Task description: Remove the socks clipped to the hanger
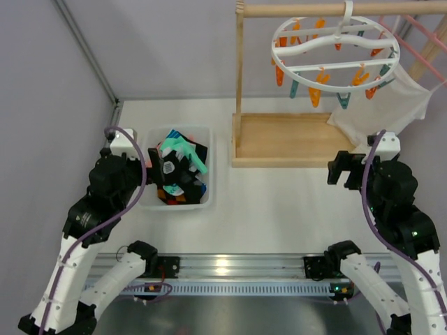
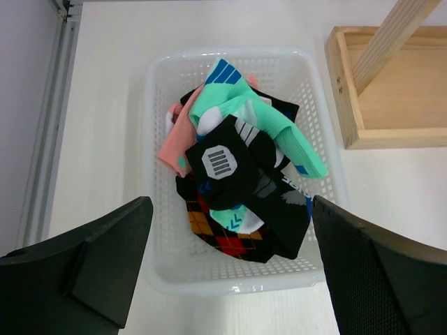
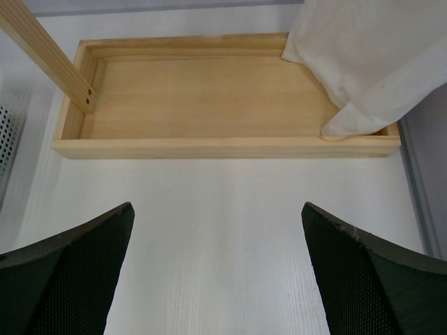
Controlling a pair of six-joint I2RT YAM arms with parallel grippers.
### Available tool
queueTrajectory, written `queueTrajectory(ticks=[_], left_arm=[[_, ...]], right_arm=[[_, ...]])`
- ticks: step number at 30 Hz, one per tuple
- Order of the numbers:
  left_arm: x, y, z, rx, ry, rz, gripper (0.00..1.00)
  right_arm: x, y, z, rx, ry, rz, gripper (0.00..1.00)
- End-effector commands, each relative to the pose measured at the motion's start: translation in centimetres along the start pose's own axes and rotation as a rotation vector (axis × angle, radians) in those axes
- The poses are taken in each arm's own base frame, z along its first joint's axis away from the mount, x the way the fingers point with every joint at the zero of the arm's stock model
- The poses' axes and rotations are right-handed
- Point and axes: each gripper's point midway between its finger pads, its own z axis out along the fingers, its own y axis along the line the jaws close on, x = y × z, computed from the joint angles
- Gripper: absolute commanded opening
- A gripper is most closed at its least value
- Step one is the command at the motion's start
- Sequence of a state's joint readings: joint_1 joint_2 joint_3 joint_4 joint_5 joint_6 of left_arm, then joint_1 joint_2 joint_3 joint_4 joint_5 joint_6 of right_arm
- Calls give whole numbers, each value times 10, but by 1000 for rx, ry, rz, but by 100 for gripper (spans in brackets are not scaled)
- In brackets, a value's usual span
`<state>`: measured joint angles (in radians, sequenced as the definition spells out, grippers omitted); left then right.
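Scanning top view: hanger (image 1: 335, 52) hangs from the wooden rail (image 1: 293, 10), socks (image 1: 180, 166) heaped in the white basket (image 1: 188, 128) at left. Left wrist: my left pincer (image 2: 230, 206) released, fingers (image 2: 105, 258) spread wide above that heap. Right wrist: my right pincer (image 3: 216, 209) released too, over the table (image 3: 223, 178) before the wooden tray (image 3: 223, 98), white cloth (image 3: 363, 63) corner resting in it.

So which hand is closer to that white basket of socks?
The left hand. It hangs open directly over the basket; the right hand is off to the side, by the wooden stand.
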<state>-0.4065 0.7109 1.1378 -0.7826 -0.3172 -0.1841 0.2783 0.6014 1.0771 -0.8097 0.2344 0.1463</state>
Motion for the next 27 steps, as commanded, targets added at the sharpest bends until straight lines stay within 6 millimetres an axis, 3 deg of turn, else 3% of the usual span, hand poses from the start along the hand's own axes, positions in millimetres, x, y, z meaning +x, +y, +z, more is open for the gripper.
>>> queueTrajectory(ticks=[1, 4, 12, 27], left_arm=[[3, 6, -15, 10, -21, 27, 98], [1, 15, -29, -14, -40, 25, 98], [8, 17, -49, 20, -55, 3, 98], [21, 25, -76, 34, -66, -20, 98]], right_arm=[[-4, -12, -25, 27, -8, -24, 99], [-4, -15, -38, 24, -35, -33, 99], [3, -26, -53, 54, -42, -48, 99], [-1, -29, -74, 47, -79, -31, 99]])
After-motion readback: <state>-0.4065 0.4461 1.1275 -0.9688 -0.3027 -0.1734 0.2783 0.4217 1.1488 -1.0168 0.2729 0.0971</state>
